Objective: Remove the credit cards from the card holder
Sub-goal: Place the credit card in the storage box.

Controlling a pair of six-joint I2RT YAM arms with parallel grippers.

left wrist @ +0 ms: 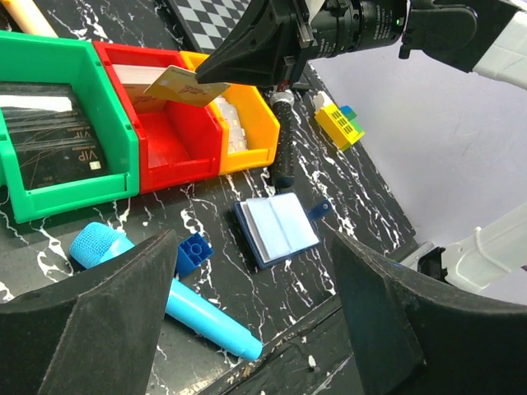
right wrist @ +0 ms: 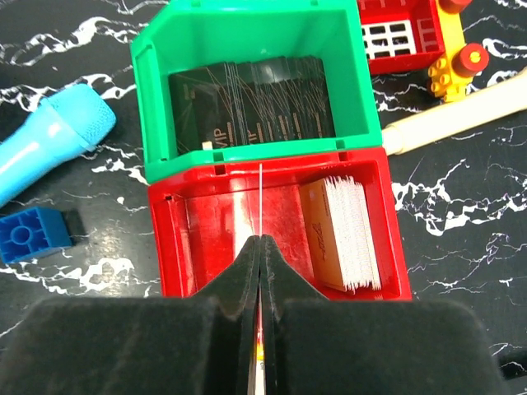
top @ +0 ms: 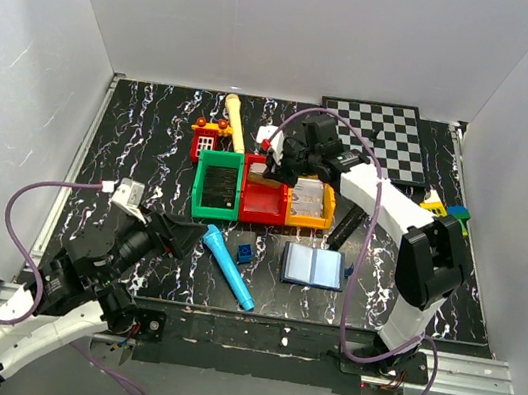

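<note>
The green bin point(right wrist: 247, 33) and red bin point(right wrist: 165, 247) are glossy plastic; the cyan microphone point(top: 229, 268) is smooth plastic. The table point(top: 132, 135) is shiny black marble-look. The card holder point(top: 313, 266) looks matt. The right gripper point(right wrist: 259, 244) has matt, grainy black pads point(right wrist: 148, 346) on a faintly shiny card point(left wrist: 183, 82).

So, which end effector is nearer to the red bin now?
The right. The right end effector hangs directly over the red bin, shut on a card. The left end effector is open, far off to the near left, beside the blue microphone.
</note>
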